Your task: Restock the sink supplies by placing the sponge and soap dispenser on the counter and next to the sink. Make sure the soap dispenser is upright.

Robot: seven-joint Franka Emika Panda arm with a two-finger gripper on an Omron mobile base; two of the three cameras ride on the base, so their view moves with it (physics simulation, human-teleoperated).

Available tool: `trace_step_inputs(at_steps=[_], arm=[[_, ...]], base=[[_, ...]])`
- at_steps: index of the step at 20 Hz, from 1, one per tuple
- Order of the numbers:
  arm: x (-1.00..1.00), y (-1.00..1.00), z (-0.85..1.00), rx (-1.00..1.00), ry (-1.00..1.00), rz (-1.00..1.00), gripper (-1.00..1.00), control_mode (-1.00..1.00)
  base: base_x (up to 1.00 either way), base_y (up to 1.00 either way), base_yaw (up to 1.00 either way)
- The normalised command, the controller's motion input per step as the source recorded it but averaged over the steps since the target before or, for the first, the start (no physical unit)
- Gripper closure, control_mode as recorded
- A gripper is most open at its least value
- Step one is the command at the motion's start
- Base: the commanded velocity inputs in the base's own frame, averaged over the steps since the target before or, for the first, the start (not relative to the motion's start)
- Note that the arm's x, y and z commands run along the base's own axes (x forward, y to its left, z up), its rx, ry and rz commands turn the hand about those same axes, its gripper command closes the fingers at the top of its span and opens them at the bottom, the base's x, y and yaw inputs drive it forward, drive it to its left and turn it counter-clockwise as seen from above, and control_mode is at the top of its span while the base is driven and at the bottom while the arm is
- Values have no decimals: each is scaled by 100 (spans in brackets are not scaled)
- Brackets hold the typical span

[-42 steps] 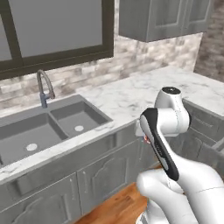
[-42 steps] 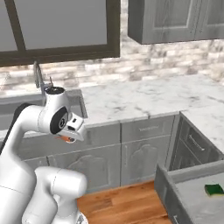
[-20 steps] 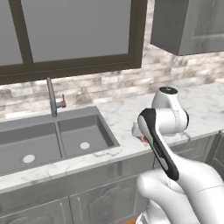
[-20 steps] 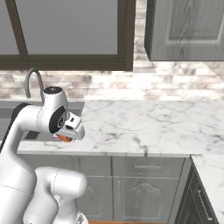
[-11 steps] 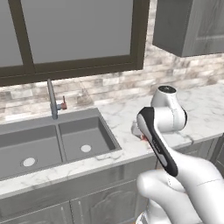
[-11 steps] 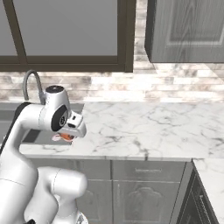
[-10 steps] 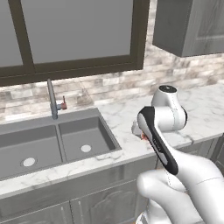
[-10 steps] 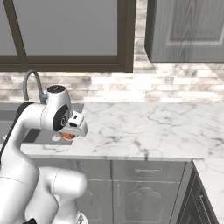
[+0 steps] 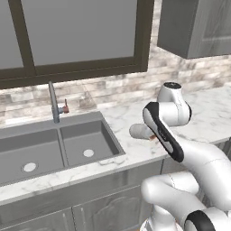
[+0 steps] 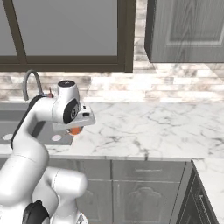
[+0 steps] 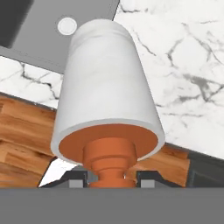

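My claw (image 11: pixel 112 177) is clamped on the orange neck of the soap dispenser (image 11: pixel 107 92), whose white body juts away along the claw so I can carry it clear above the worktop (image 10: pixel 144 127) edge, just at 3 o'clock of the sink (image 9: pixel 58 146). Since two seconds ago my base has driven closer, so sink and worktop loom larger; my grip is unchanged

A kitchen — sink (image 9: pixel 58 149), marble counter (image 10: pixel 144 127), grey cabinets (image 10: pixel 140 192).
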Motion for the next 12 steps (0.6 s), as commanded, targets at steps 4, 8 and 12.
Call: trace_step_inputs(at_steps=[4, 8, 12], arm=[[15, -14, 0, -30, 0, 47, 100, -100], [23, -4, 4, -20, -3, 46, 100, -100], [9, -17, 1, -21, -7, 44, 100, -100]], base=[[0, 0, 0], [0, 0, 0], [0, 0, 0]])
